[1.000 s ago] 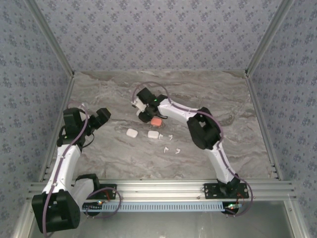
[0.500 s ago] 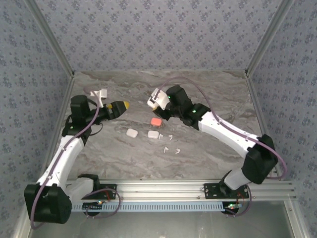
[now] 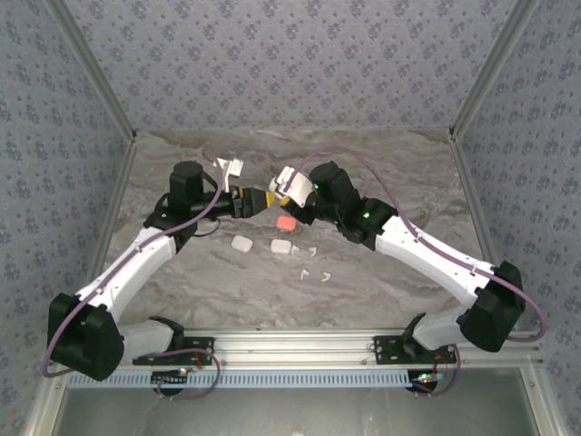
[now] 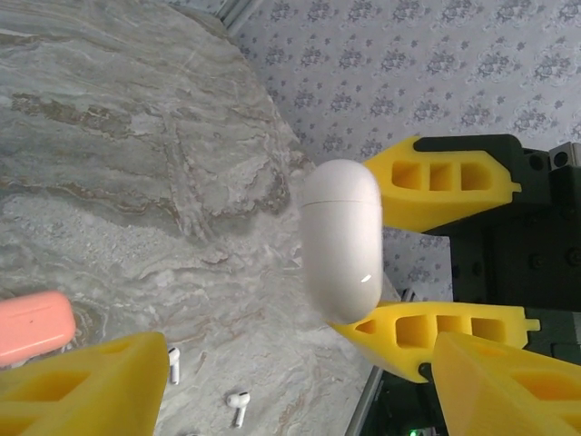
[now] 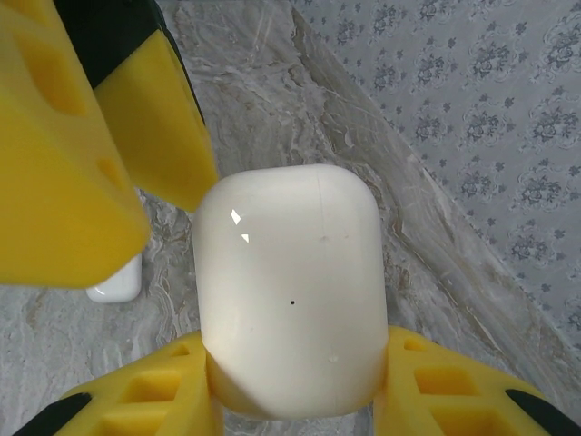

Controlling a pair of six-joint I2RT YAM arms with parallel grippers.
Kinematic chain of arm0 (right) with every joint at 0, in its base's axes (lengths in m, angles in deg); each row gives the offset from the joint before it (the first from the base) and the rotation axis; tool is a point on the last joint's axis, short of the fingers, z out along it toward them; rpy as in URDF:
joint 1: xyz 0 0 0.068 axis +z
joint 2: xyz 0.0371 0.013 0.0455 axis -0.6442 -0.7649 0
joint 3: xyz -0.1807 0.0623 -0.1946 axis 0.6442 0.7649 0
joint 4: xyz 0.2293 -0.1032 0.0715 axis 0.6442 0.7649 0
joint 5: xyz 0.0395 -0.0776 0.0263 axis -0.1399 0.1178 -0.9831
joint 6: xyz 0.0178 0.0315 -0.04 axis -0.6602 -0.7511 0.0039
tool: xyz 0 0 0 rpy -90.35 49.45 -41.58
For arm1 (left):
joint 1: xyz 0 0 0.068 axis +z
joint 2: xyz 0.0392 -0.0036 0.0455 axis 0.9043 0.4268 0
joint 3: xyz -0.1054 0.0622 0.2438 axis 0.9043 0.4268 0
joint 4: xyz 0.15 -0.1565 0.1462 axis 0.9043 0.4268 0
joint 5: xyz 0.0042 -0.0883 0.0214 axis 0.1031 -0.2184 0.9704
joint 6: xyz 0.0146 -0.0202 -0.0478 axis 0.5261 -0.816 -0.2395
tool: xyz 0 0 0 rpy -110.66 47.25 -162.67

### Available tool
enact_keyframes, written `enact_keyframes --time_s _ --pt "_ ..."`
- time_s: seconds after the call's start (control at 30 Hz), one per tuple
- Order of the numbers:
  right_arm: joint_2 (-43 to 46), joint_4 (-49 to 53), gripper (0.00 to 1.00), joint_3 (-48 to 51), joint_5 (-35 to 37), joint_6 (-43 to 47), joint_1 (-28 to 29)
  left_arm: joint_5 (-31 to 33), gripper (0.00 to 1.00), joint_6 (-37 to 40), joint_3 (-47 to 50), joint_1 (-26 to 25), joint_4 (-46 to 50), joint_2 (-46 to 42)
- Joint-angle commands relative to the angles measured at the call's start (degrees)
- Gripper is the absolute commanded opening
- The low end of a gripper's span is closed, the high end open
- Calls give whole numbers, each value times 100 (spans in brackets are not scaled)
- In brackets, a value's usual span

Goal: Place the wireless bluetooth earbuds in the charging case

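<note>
Here's the right gripper (image 3: pixel 283 191), raised off the grey marbled bench (image 3: pixel 408 191) and pinching a glossy white rounded plastic charging case (image 5: pixel 290 291) across its lid and base, yellow fingers (image 5: pixel 145 400) pressed against both flanks. The lid seam runs between the two gripping fingers, and the lid looks closed. Directly opposite, the left gripper (image 3: pixel 252 200) faces it with its jaws spread wide, the case just ahead of its tips and not yet between them. The tiny white stemmed plastic earbuds (image 3: pixel 324 276) lie loose on the bench, below and on the near side of both grippers, scattered just beside two small white cases (image 3: pixel 241 243), with a coral-red rounded plastic case (image 4: pixel 32 322) lying under the meeting point. My read: that held shell is hard, light and slick, with curved sides that could squirt out of a loose pinch, so the flat faces are the place to grip, leaving the lid free to swing. The earbuds should weigh next to nothing, rigid and slippery, prone to skating off when nudged. Best taken across the stem, with a gentle squeeze, bud end left clear for the socket.
</note>
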Motion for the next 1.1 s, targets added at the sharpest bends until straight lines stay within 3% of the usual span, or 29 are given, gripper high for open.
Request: enact_keyframes --time_s 0.0,0.43,0.73,0.9,0.97,1.07 --pt "49 -162 33 23 31 52 51 1 71 175 -281 -111 -190 71" --pt "-55 -154 34 -20 -213 -42 107 1 52 80 -373 -248 -362 262" --pt "-229 -46 36 -163 -325 -112 105 -33 27 88 -374 -257 -386 275" --pt "-242 53 37 -247 -487 -305 -14 -73 21 136 -375 -257 -369 258" --pt "-238 121 41 -295 -589 -364 -67 -81 17 156 -378 -257 -379 241" --pt "-161 172 59 -314 -961 -608 -281 -56 15 197 -357 -257 -455 193"
